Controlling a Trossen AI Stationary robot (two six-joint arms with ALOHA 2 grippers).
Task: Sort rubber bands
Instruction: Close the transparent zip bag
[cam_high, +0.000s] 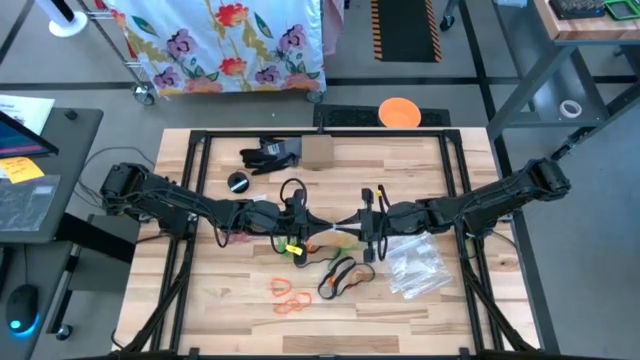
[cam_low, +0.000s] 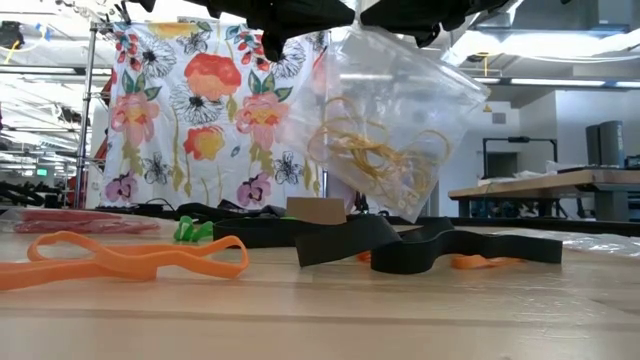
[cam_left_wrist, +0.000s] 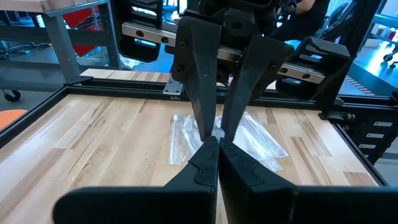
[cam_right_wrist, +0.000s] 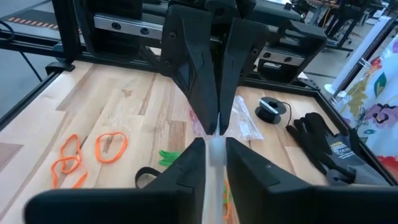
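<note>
Above the table (cam_high: 440, 310), both hands' grips hide the bag (cam_low: 385, 120) edge.

On the pale wooden surface (cam_high: 230, 300) we saw a pair of black work gloves (cam_high: 268, 154) beside a brown cardboard piece (cam_high: 317, 152), a small round black puck (cam_high: 238, 182), and clear plastic zip bags (cam_high: 415, 268). An orange disc (cam_high: 399, 112) lay beyond the frame, near a floral cloth (cam_high: 225, 45).

Floral cloth (cam_high: 225, 45) on a rack, grey floor, side desk (cam_high: 40, 180)
</note>
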